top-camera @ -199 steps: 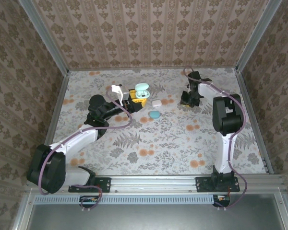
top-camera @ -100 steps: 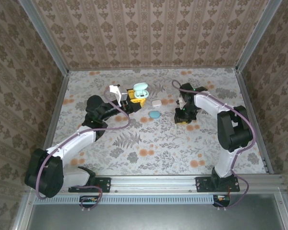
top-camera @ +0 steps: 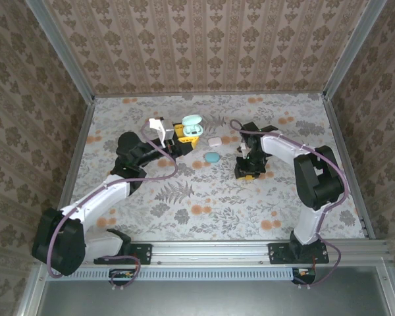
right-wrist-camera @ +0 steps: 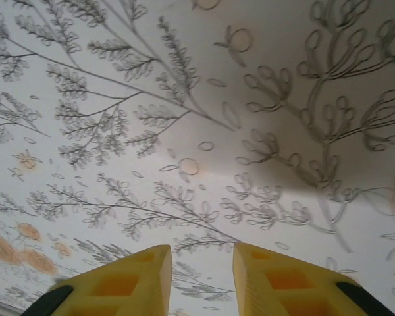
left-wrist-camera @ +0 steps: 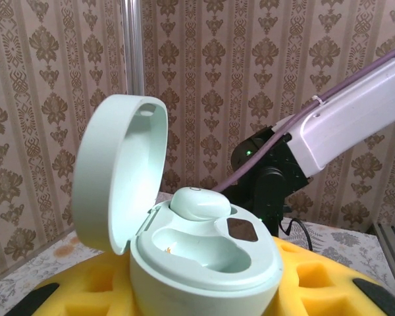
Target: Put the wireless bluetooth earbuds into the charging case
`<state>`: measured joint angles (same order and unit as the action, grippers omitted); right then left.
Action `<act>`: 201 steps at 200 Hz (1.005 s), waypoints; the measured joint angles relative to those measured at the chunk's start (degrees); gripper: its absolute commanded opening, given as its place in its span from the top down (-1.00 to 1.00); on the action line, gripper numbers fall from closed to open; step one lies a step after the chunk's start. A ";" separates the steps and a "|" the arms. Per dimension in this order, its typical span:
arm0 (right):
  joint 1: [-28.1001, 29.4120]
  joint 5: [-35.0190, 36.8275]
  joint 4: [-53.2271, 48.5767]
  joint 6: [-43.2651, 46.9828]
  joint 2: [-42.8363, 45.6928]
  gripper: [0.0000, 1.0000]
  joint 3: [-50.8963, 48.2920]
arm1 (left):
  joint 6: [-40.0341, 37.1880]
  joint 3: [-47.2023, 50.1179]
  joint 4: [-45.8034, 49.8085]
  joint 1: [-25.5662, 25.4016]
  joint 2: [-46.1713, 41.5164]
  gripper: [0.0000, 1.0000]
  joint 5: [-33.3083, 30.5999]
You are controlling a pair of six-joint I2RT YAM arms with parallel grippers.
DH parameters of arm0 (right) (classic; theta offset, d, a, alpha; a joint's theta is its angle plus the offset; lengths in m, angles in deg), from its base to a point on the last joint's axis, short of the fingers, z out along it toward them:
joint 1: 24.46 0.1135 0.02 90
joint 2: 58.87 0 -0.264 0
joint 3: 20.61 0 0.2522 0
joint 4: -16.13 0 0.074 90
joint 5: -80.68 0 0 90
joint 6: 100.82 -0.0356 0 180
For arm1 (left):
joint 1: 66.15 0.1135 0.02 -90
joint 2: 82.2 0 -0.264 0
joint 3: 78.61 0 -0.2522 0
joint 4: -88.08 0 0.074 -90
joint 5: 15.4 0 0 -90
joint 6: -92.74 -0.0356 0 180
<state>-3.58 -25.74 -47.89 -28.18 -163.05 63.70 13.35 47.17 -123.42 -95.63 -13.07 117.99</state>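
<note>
1. No text, label, brand, number or sign is showing legibly anywhere.
2. A small dark patch [left-wrist-camera: 242, 230] on the charging case [left-wrist-camera: 204, 263] is showing no legible marking.

The table [top-camera: 204, 217] is covered with a pale cloth printed with grey ferns and small orange flowers. Walls [top-camera: 197, 46] with brown damask wallpaper stand on three sides of it. A grey metal post [top-camera: 60, 49] runs up at each far corner. A metal rail [top-camera: 210, 249] lies along the near edge.
</note>
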 measured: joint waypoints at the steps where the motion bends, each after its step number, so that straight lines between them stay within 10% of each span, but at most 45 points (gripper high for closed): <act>1: 0.09 -0.02 0.11 -0.11 0.04 0.31 -0.07 | 0.00 0.00 0.00 0.00 0.00 0.48 -0.02; 88: 17.33 -2.51 13.33 -17.99 11.74 0.21 -12.57 | -2.16 2.54 3.39 3.76 -5.01 0.48 -2.36; 201: 32.89 -0.98 14.84 -23.17 4.94 0.11 -9.73 | -2.95 5.20 7.06 9.33 -11.30 0.49 -2.73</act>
<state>29.31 -26.73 -33.05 -51.35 -158.11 53.97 10.40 52.37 -116.36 -86.29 -24.37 115.26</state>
